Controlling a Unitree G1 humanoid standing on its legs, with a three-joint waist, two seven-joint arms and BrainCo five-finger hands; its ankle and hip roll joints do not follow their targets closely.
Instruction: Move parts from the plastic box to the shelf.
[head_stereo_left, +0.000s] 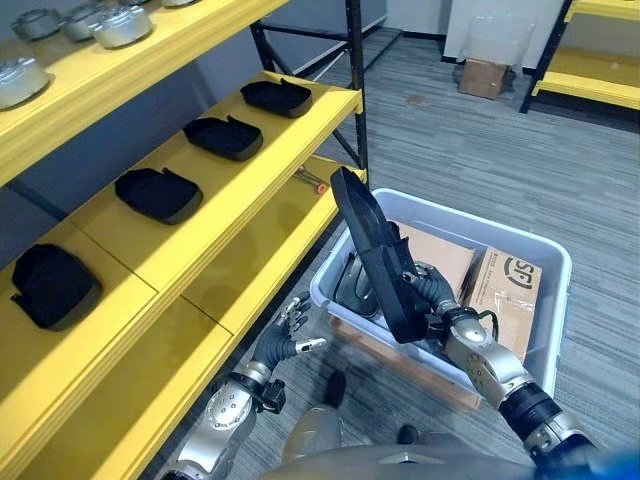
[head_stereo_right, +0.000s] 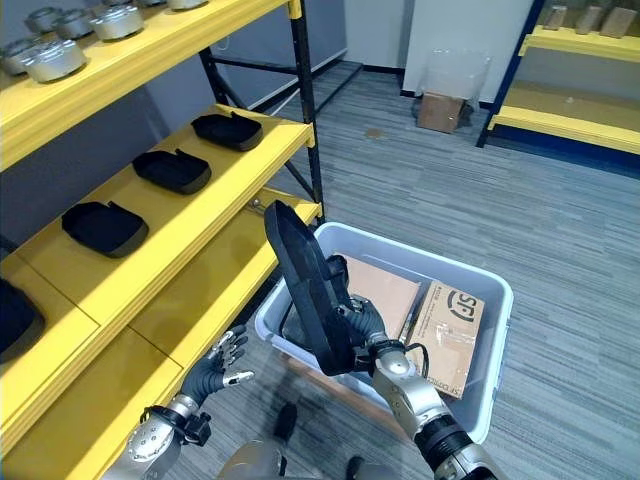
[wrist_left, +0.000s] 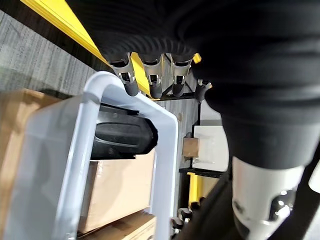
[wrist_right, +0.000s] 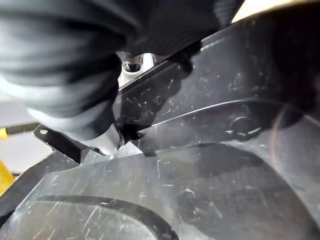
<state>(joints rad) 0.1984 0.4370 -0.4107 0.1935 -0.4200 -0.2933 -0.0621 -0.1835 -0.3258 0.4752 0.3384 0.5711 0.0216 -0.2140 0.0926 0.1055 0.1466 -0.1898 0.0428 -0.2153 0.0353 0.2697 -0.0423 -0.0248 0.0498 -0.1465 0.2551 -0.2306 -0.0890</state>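
Black part (head_stereo_left: 375, 255) in right robot hand (head_stereo_left: 432, 297)

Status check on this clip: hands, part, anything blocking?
Right hand gripping black part, lifted upright over plastic box. Left hand open, idle beside box. Middle shelf holds four black parts; no obstruction seen.

Storeroom, yellow shelving (head_stereo_left: 250, 150) (parts laid out), grey carpet (head_stereo_left: 470, 140)

My left hand (wrist_left: 150, 75) hangs with fingers relaxed just beside the pale translucent plastic box; inside lie a black moulded part (wrist_left: 122, 140) and brown cardboard (wrist_left: 117, 190).
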